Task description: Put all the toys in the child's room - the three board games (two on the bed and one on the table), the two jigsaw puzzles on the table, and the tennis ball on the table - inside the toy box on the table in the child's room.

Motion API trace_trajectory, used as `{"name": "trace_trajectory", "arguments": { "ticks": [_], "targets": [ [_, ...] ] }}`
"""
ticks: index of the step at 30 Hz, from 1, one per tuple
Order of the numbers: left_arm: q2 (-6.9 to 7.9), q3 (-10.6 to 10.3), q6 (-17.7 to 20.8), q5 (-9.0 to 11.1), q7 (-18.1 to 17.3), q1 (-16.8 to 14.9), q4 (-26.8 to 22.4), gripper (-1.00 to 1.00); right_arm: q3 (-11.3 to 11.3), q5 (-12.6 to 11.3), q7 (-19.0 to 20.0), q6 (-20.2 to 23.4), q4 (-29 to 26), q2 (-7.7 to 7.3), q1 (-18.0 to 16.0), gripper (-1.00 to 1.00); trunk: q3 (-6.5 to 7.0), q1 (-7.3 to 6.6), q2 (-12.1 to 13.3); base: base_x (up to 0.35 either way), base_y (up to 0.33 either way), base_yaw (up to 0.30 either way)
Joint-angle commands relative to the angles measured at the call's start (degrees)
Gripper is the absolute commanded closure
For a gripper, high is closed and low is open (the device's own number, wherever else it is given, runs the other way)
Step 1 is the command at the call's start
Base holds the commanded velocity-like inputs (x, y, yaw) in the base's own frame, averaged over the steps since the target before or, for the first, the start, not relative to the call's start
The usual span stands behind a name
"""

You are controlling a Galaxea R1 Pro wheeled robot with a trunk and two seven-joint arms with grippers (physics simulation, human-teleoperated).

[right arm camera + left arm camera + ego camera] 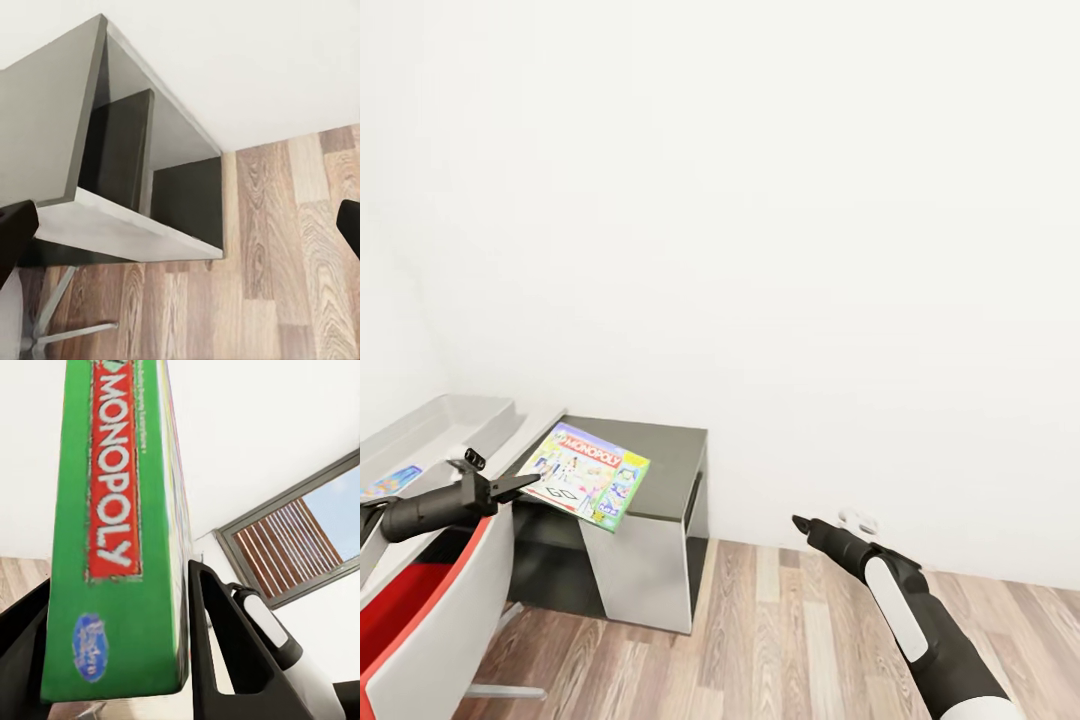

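We are reading "MONOPOLY" in white on a red band along the green edge of the board game (112, 532), which our left pincer (510, 487) is clamping at one corner, holding it above the counter (660, 450) beside the toy box (440, 425). Our right pincer (800, 522) is hanging spread apart over the wood floor (300, 247).

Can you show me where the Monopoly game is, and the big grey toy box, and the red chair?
Monopoly box (586, 474): head view, on its colourful printed lid.
Toy box (455, 420): head view, on its sloped light-grey inner wall.
Red chair (405, 598): head view, on the red inside of the seat shell.
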Motion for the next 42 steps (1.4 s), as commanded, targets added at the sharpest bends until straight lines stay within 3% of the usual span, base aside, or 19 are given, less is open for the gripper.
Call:
{"name": "trace_trajectory", "arguments": {
  "ticks": [1, 31, 42],
  "targets": [
    [-0.01, -0.01, 0.56, 0.01, -0.23, -0.06, -0.02, 1.00, 0.10, -0.29, 0.11, 0.18, -0.09, -0.07, -0.04, -1.00, -0.13, 0.06, -0.13, 0.154, -0.127, 0.148],
    [-0.39, 0.03, 0.50, 0.01, -0.23, -0.06, -0.02, 1.00, 0.22, -0.27, 0.73, 0.19, -0.51, -0.18, -0.04, -1.00, -0.13, 0.06, -0.13, 0.158, -0.008, 0.279],
    [-0.28, 0.03, 0.47, -0.05, -0.23, -0.06, -0.02, 1.00, 0.35, -0.19, 0.72, 0.28, -0.85, -0.47, -0.04, -1.00, -0.13, 0.06, -0.13, 0.038, 0.000, 0.288]
  ]
}}
